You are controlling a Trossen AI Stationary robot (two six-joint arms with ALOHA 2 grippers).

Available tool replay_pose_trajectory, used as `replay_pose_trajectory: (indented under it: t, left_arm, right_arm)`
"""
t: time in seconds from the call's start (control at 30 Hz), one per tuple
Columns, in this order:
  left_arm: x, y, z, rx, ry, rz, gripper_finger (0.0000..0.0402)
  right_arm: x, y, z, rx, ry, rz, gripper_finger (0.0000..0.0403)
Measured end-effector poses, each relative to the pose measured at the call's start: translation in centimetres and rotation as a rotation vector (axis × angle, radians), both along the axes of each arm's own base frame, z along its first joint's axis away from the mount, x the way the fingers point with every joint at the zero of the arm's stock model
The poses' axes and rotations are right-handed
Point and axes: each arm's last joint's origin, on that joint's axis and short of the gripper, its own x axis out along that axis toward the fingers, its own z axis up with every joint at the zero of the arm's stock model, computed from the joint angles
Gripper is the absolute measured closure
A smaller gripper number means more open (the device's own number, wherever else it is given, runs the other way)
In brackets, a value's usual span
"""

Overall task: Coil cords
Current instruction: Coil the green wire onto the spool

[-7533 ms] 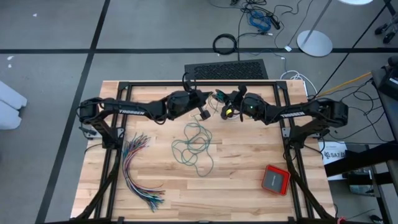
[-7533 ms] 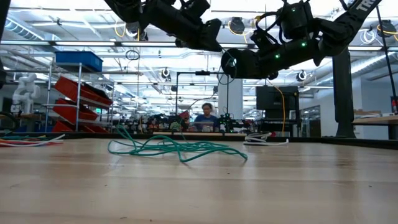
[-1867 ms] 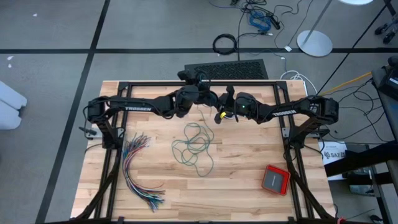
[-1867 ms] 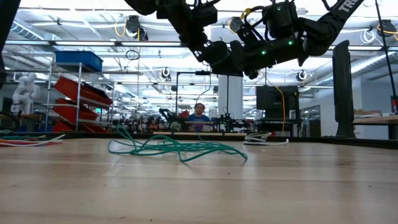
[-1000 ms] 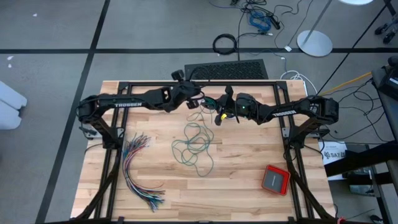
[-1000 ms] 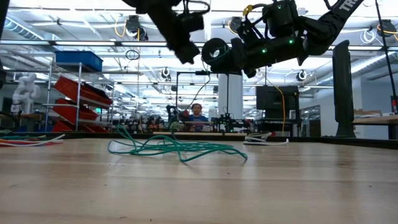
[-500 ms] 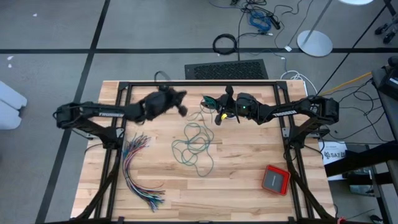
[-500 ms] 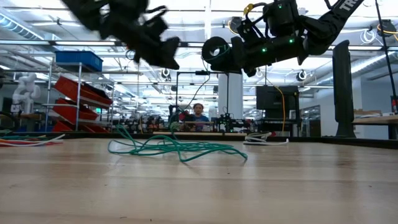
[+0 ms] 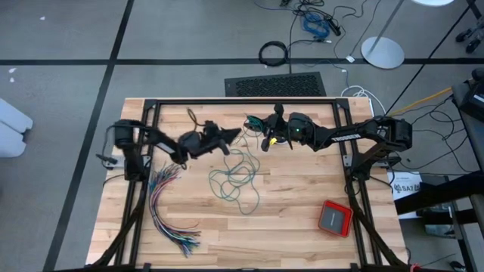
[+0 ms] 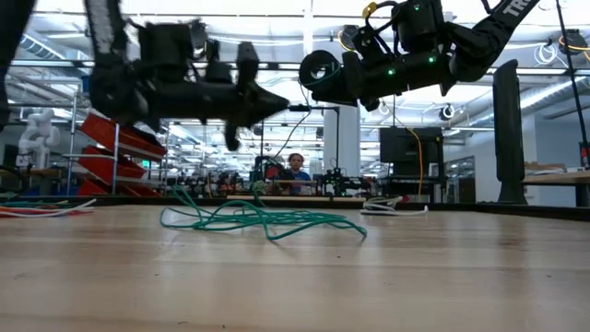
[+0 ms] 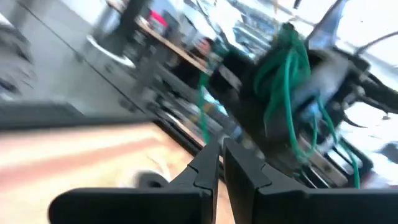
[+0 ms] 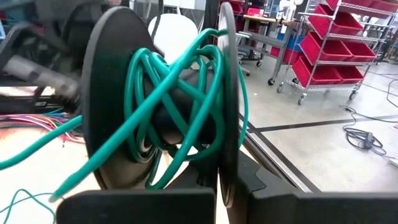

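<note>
A black spool (image 12: 161, 112) with a teal-green cord wound on its hub hangs above the table's far middle, and my right gripper (image 12: 230, 186) is shut on it. The spool also shows from above (image 9: 255, 122) and in the low view (image 10: 318, 72). The rest of the teal cord (image 9: 238, 174) lies in a loose tangle on the wood, and a strand runs up from it to the spool. My left gripper (image 9: 236, 133) hovers just left of the spool. It points level toward the spool, is shut and holds nothing (image 11: 221, 165). My right gripper pinches the edge of one of the spool's discs (image 12: 227, 155) between its two fingers. The fingers come in level from the table's right side. The spool is lifted clear with its discs on edge, and a slack strand of cord (image 12: 37, 158) trails off it toward the table.
A fanned bundle of many-coloured wires (image 9: 166, 204) lies at the near left. A red box (image 9: 334, 217) sits at the near right. Black frame rails (image 9: 227, 100) run round the table. A person (image 10: 295, 171) sits far off in the room behind.
My left gripper has drawn back from the spool toward the table's left edge and come down. Its wrist has rolled, and it now points level at the spool. The right gripper and the spool have shifted a little and turned; the cord tangle has kept still.
</note>
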Motion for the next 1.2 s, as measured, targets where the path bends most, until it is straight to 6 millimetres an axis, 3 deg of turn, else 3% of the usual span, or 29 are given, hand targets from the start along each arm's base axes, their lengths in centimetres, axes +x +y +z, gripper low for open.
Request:
replay_pose_trajectory:
  t: [0.2,0.57,0.87,1.2]
  left_arm:
    - [1.1,-0.6,-1.8,-0.066,-0.036,-0.034,0.0372]
    - [1.4,-2.5,-1.7,-0.056,-0.032,-0.135,0.0372]
    - [1.5,-4.0,0.3,0.069,-0.068,-0.185,0.0372]
    - [2.2,-3.8,1.4,0.081,-0.11,-0.165,0.0372]
  right_arm:
    - [0.0,0.0,0.0,0.0,0.001,0.0,0.0403]
    - [0.0,0.0,-0.3,0.008,0.03,0.0,0.0403]
    - [0.0,0.0,-0.3,0.013,0.027,-0.001,0.0403]
    - [0.0,0.2,-0.2,0.024,0.014,0.004,0.0403]
